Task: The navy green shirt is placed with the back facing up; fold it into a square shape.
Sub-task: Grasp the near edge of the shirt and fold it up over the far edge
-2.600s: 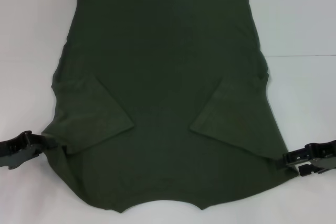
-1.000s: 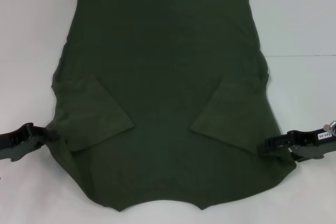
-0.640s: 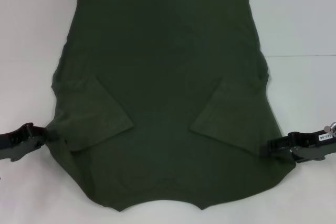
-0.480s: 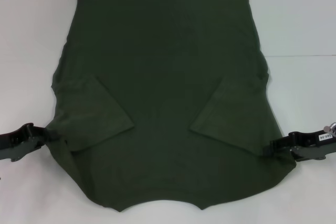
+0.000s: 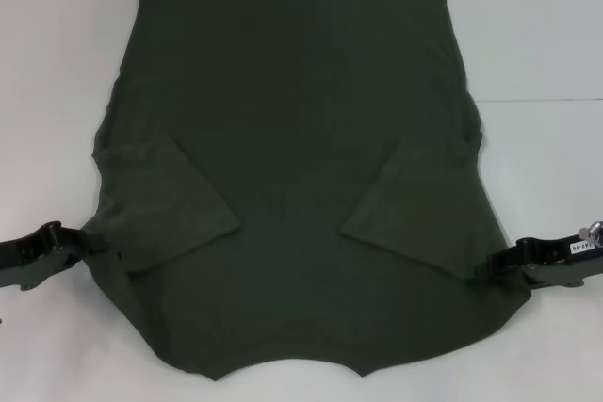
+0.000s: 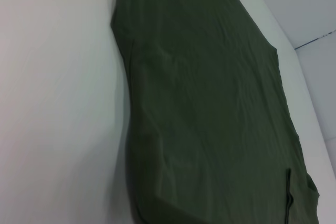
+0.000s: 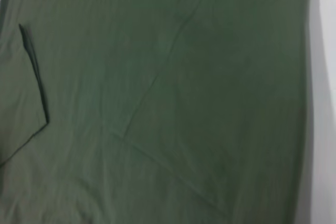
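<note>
The left hand (image 5: 83, 244) lay low on the white bench (image 5: 57, 91), its tips touching the left edge of the navy green shirt (image 5: 292, 138) near the shoulder; they were pinched on the cloth. The shirt lay flat across the middle of the bench, neckline (image 5: 290, 369) nearest the robot, hem at the far side, and both short sleeves (image 5: 165, 204) folded inward over the body. The right hand (image 5: 492, 263) sat at the shirt's right edge, its tips against the fabric, but its grip was impossible to tell.
</note>
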{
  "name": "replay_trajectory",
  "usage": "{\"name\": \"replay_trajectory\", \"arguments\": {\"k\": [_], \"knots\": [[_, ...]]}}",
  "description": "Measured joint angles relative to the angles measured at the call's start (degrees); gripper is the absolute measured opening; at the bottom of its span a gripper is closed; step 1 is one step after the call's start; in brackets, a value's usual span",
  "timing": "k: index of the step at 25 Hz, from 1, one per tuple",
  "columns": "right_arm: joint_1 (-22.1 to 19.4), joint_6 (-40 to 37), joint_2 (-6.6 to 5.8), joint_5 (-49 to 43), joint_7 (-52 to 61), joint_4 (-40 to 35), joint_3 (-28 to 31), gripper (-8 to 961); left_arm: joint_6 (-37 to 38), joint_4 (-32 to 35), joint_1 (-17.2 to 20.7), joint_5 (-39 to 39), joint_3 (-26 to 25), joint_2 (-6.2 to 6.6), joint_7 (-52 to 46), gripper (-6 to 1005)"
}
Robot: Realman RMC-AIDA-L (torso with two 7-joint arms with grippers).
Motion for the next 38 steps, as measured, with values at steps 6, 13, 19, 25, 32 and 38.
{"name": "replay_trajectory", "arguments": {"k": [6, 13, 19, 25, 32, 38], "knots": [[0.0, 0.4, 0.00, 0.0, 0.1, 0.0, -0.1, 416, -0.1, 0.0, 0.0, 0.0, 0.0, -0.08, 0.3, 65], [0.0, 1.1, 0.06, 0.0, -1.0, 0.0, -0.6, 333, -0.2, 0.0, 0.0, 0.0, 0.0, -0.12, 0.3, 71], [-0.2, 1.6, 0.33, 0.0, -2.1, -0.6, -1.0, 206, -0.4, -0.5, -0.1, 0.0, 0.0, -0.10, 0.5, 77], [-0.2, 1.5, 0.35, 0.0, -2.7, -0.7, -1.0, 91, -0.5, -0.6, -0.1, 0.0, 0.0, -0.06, 0.6, 82], [-0.9, 1.7, 0.06, 0.1, -4.6, -0.8, -0.4, 36, 0.3, -0.6, -0.1, 0.0, 0.1, 0.20, 0.8, 88], [-2.6, -1.6, -0.73, 0.4, -11.3, -1.3, 3.5, 35, 5.2, 0.5, 0.1, 0.5, 0.1, 0.95, 1.9, 94]]}}
